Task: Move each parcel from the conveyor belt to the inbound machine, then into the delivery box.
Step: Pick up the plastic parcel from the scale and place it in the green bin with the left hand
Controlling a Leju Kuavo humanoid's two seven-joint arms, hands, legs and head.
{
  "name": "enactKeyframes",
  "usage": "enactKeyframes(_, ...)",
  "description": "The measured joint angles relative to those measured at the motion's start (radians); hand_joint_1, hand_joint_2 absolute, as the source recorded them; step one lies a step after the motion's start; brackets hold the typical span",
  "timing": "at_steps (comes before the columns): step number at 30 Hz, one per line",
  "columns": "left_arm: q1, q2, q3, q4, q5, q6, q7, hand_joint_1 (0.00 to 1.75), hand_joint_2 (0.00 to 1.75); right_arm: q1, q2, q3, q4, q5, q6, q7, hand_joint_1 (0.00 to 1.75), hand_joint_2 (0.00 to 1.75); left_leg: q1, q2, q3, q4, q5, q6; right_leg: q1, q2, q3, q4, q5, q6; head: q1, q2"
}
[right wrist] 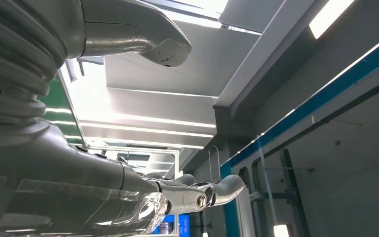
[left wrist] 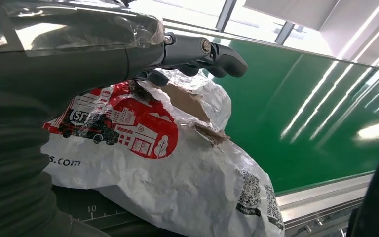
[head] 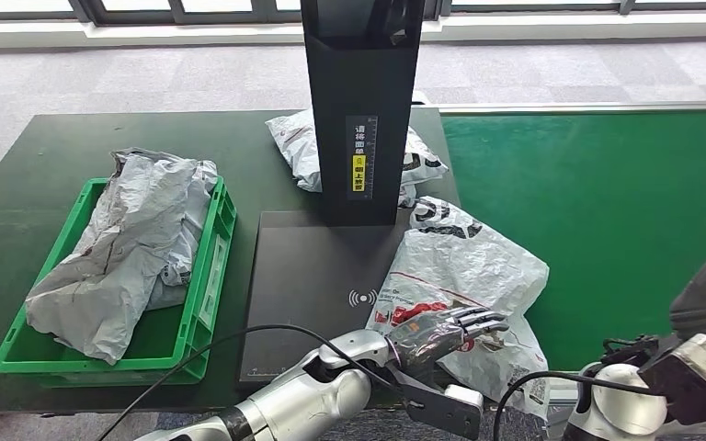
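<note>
three parcels, one green crate, one scanner, one conveyor belt

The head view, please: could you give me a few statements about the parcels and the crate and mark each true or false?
1. A grey parcel lies in the green crate. True.
2. The left hand rests on the white parcel. True.
3. The white parcel lies wholly on the belt. False: it straddles the scanner plate and the belt.
4. The crate sits right of the scanner. False: it sits left.
5. Another parcel lies behind the scanner post. True.
</note>
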Motion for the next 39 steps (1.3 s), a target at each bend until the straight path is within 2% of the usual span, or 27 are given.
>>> enactKeyframes(5,0.000,0.000,-0.033,0.012,-0.026,0.026,0.054,0.00,1.75,0.000,0.000,0.000,0.000,0.002,0.000,0.000,0.00,1.75,0.000,0.000,0.000,0.000,0.000,0.000,0.000,0.000,0.000,0.000,0.000,0.000,0.000,0.000)
enactKeyframes(12,-0.003,0.000,-0.105,0.061,-0.117,0.128,0.225,0.00,1.75,0.000,0.000,0.000,0.000,0.001,0.000,0.000,0.00,1.75,0.000,0.000,0.000,0.000,0.000,0.000,0.000,0.000,0.000,0.000,0.000,0.000,0.000,0.000)
enactKeyframes(18,-0.029,-0.001,-0.221,0.117,-0.319,0.226,0.503,0.00,1.75,0.000,0.000,0.000,0.002,0.002,0.000,0.000,0.00,1.75,0.000,0.000,0.000,0.000,0.000,0.000,0.000,0.000,0.001,0.000,0.000,0.000,0.000,0.000)
enactKeyframes(24,-0.041,-0.004,-0.294,0.146,-0.383,0.246,0.570,0.00,1.75,-0.001,0.000,0.000,0.006,0.002,0.001,0.000,0.00,1.75,0.000,0.001,0.001,0.000,-0.001,0.001,0.000,0.000,0.001,0.000,0.000,0.000,0.000,0.000)
enactKeyframes(25,-0.042,-0.005,-0.298,0.148,-0.386,0.247,0.572,0.39,1.75,-0.001,0.000,0.000,0.007,0.002,0.001,0.000,0.00,1.75,0.000,0.001,0.001,0.000,-0.001,0.001,0.000,0.000,0.001,0.000,0.001,0.000,0.000,0.000)
enactKeyframes(28,-0.044,-0.005,-0.307,0.153,-0.396,0.247,0.578,1.70,1.75,-0.001,0.000,0.000,0.010,0.002,0.001,0.000,0.00,1.75,0.000,0.001,0.001,0.000,0.001,0.001,0.000,0.000,0.001,0.000,0.002,0.001,0.000,0.000)
enactKeyframes(29,-0.044,-0.005,-0.312,0.154,-0.403,0.247,0.581,1.75,1.75,-0.001,0.000,0.000,0.010,0.002,0.001,0.000,0.00,1.75,0.000,0.001,0.001,0.000,0.002,0.002,0.000,0.000,0.001,0.000,0.002,0.001,0.000,0.000)
enactKeyframes(39,-0.037,-0.005,-0.344,0.171,-0.462,0.256,0.592,1.75,1.75,-0.001,0.000,0.000,0.017,0.001,0.001,0.000,0.00,1.75,-0.001,0.002,-0.005,-0.001,0.007,0.004,-0.001,0.002,-0.005,0.000,0.010,0.004,0.000,0.000)
